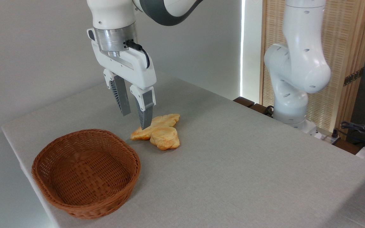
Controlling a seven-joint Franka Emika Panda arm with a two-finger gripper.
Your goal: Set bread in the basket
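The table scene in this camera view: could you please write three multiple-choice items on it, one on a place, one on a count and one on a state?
1. Where does the bread lie?
A. inside the basket
B. on the table, right of the basket, touching the pastry
C. between the gripper's fingers

2. How many baked pieces are on the table?
A. one
B. two
C. four

3. How is the gripper?
A. open and holding nothing
B. shut on the bread
C. lying in the basket

Answers:
1. B: the bun sits on the cloth beside the basket, against the flat pastry.
2. B: only the bun and the pastry show.
3. A: the fingers stand apart above the pastry with nothing between them.
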